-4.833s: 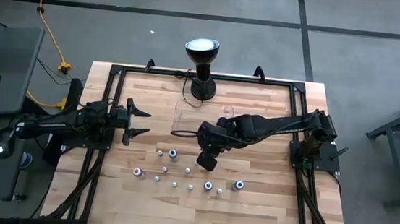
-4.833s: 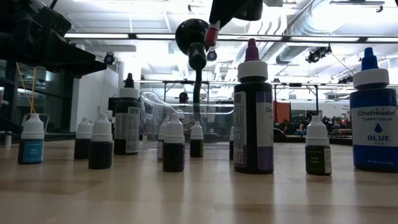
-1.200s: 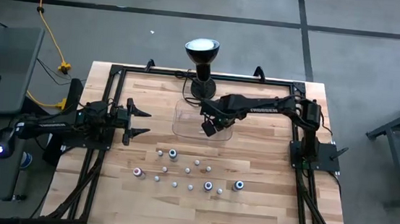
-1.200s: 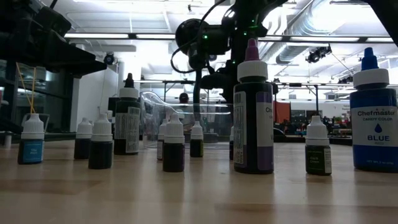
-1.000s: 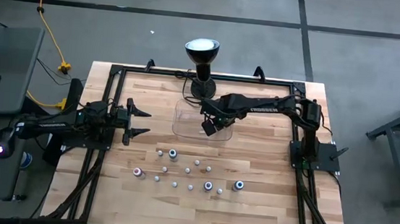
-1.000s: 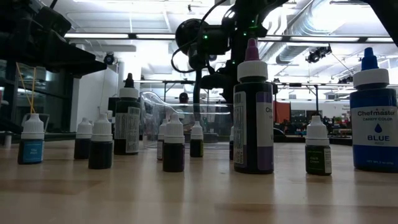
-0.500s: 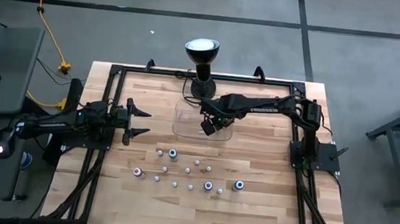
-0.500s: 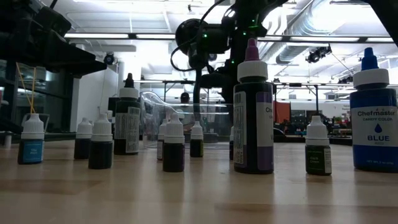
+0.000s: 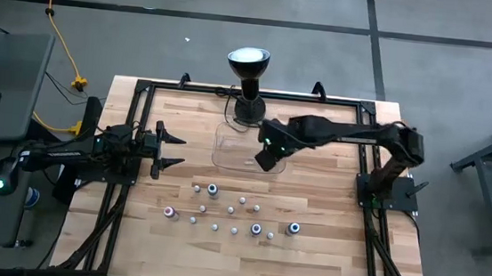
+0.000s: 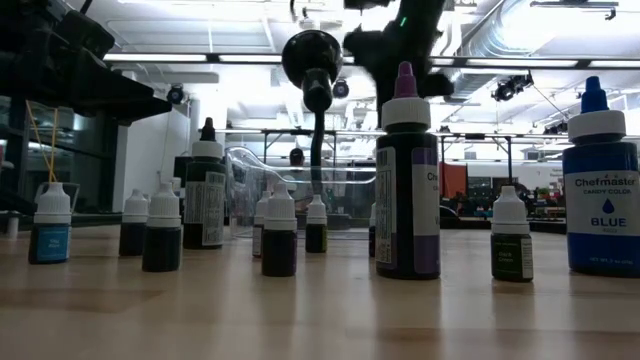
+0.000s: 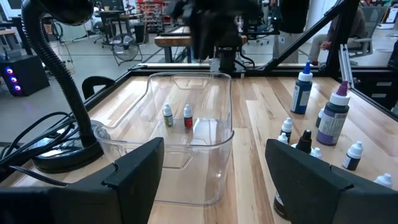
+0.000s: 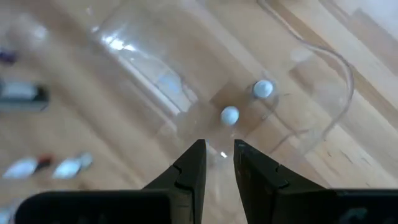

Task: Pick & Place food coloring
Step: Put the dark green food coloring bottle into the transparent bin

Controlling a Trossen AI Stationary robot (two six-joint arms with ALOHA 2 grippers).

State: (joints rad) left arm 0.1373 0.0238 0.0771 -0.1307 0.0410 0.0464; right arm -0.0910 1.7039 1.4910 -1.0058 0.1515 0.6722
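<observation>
Several small food coloring bottles stand on their bases on the near half of the table, and the low view shows them in a row. Two more stand inside the clear tray: one with a red label and one beside it. From above they show as two white caps. My right gripper hovers over the tray's right part, fingers pointing down, a little apart, with nothing between them. My left gripper waits wide open at the table's left side, facing the tray.
A black gooseneck lamp stands just beyond the tray at the far edge, its cable lying beside the tray. Taller bottles, one purple-capped and one blue, stand among the small ones. A black frame borders the table.
My right gripper has come down a little and has moved from above the bottles on the table to above the tray. Its arm has swung toward the far side. The bottles on the table have stayed in place.
</observation>
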